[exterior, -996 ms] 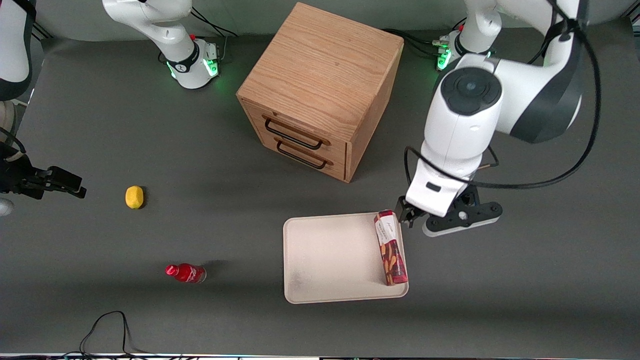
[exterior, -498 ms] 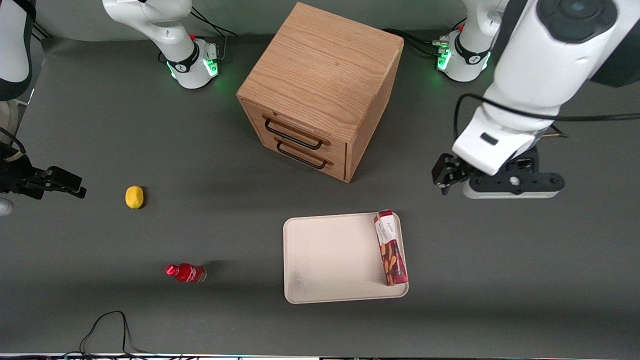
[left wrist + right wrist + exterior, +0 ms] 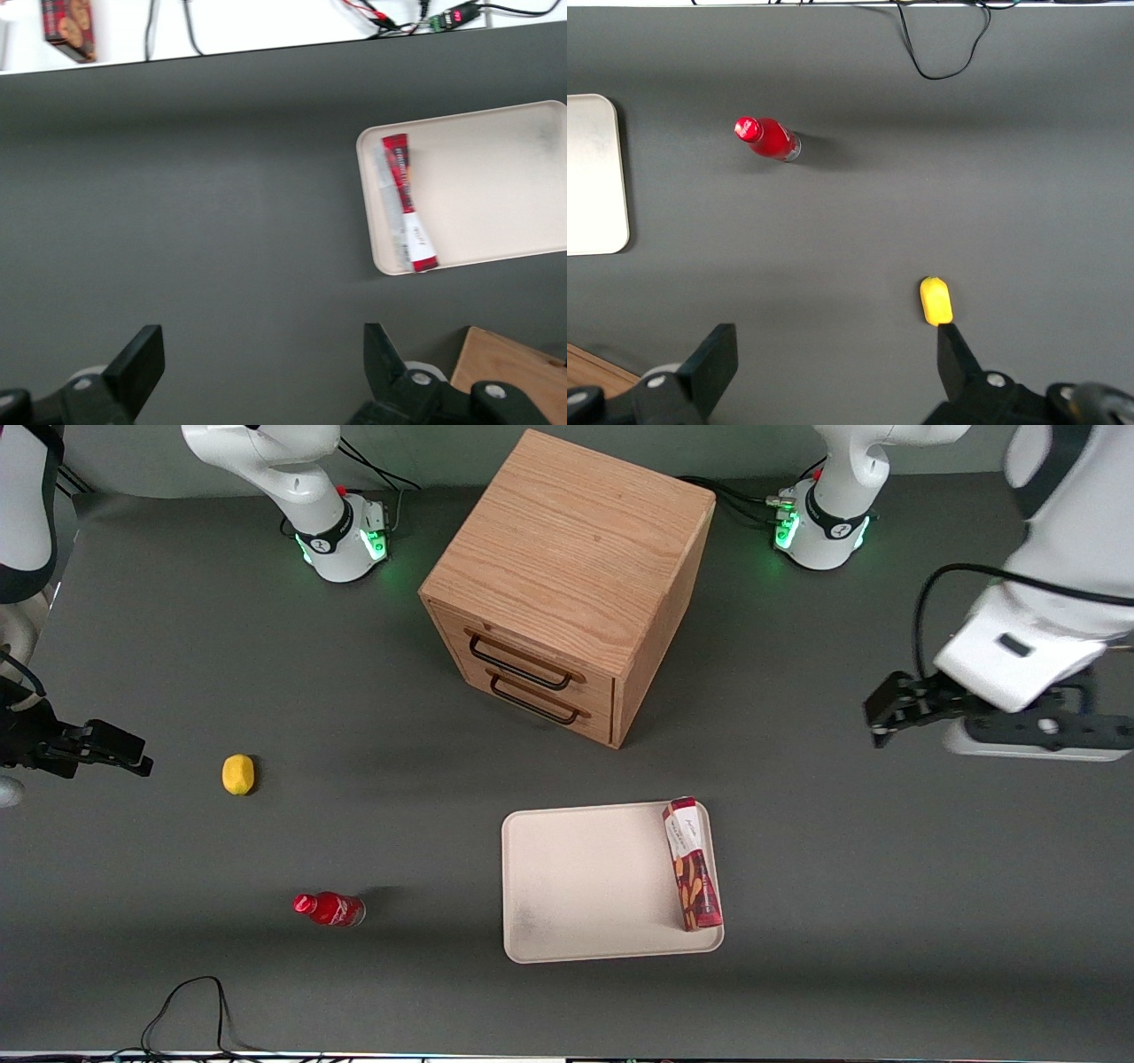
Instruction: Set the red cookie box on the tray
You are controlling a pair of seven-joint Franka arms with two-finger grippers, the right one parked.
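The red cookie box (image 3: pixel 693 864) lies flat in the tray (image 3: pixel 585 877), along the short rim at the working arm's end, with its white end pointing away from the front camera. The wrist view shows the same red cookie box (image 3: pixel 407 204) on the cream tray (image 3: pixel 496 177). My gripper (image 3: pixel 1028 737) hangs high over bare table toward the working arm's end, well apart from the tray and a little farther from the front camera. It is open (image 3: pixel 261 341), fingers spread wide with only table between them.
A wooden two-drawer cabinet (image 3: pixel 567 576) stands farther from the front camera than the tray. A small red bottle (image 3: pixel 330 909) and a yellow lemon (image 3: pixel 237 773) lie toward the parked arm's end. A black cable (image 3: pixel 190 1001) loops by the near table edge.
My gripper has risen and swung away from the tray's corner toward the working arm's end. The cookie box stays on the tray, unmoved.
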